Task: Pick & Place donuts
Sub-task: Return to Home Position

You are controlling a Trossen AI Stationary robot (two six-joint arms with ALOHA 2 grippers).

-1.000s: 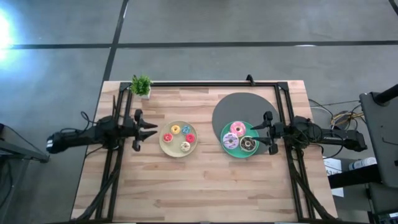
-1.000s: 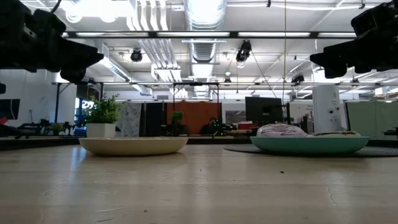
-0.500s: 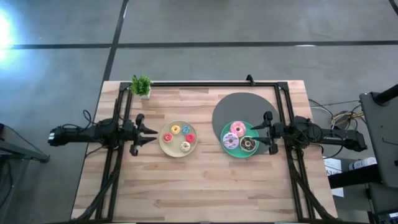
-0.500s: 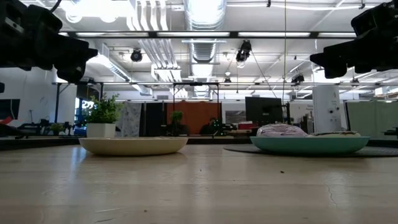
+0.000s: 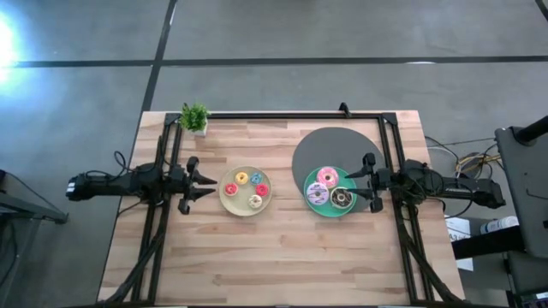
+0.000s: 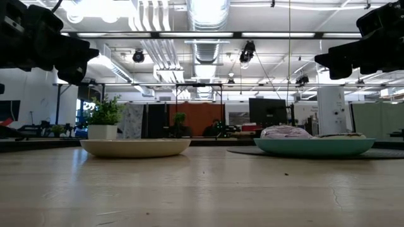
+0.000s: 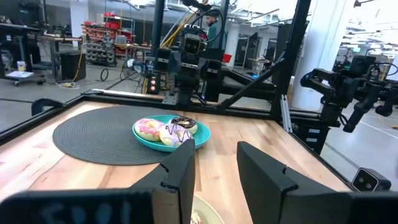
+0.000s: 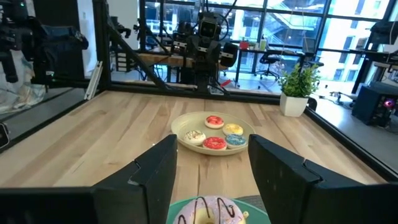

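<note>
Left tool (image 5: 210,183), parted and empty, beside the round cream plate (image 5: 224,201) holding five mini ring donuts (image 5: 242,178); round teal plate (image 5: 330,212) holding three large frosted ring donuts (image 5: 326,177), right tool (image 5: 355,186) parted and empty at its rim; no donut loose on the wooden worktop (image 5: 257,257), placing apparently complete.

A grey concrete floor (image 5: 300,30) lay beyond the wooden table (image 5: 282,257); ducts (image 6: 151,50) and strip lights (image 6: 252,35) ran overhead.

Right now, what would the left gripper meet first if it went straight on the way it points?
Probably the right gripper, across the table from the left gripper; the cream plate is nearer, but the left gripper hangs high in the low view, so it would pass over it.
</note>
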